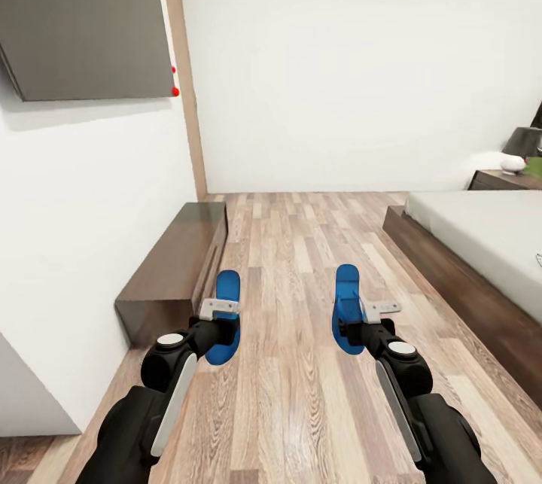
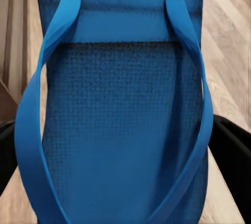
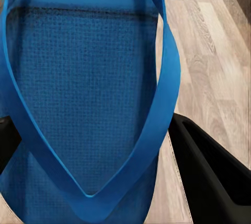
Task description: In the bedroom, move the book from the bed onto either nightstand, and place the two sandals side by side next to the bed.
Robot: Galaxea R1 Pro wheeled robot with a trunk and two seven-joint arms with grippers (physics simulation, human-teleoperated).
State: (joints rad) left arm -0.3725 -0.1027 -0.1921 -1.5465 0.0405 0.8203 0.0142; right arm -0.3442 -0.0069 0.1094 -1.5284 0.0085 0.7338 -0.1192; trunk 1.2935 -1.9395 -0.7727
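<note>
- Your left gripper (image 1: 220,321) is clamped on one bright blue flat flip-flop sandal (image 1: 224,316), held off the wood-plank floor (image 1: 301,258) with its toe end pointing toward you. Up close, the left wrist view has the textured sole and both straps (image 2: 120,130) right against the camera.
- Your right gripper (image 1: 360,322) is clamped on the other bright blue flip-flop sandal (image 1: 346,308), same deal, about level with the first and well apart from it. The right wrist view shows its strap loop (image 3: 89,109) with a dark finger (image 3: 209,177) beside it.
- Left of the left sandal sits a long low dark brown bench (image 1: 177,262) against the white wall.
- On your right is the low platform bed with the light-grey mattress (image 1: 489,235) and dark brown frame.
- Farther back, a dark brown nightstand (image 1: 503,181) stands at the bed's head end, with a dark-shaded lamp (image 1: 521,144) on top.
</note>
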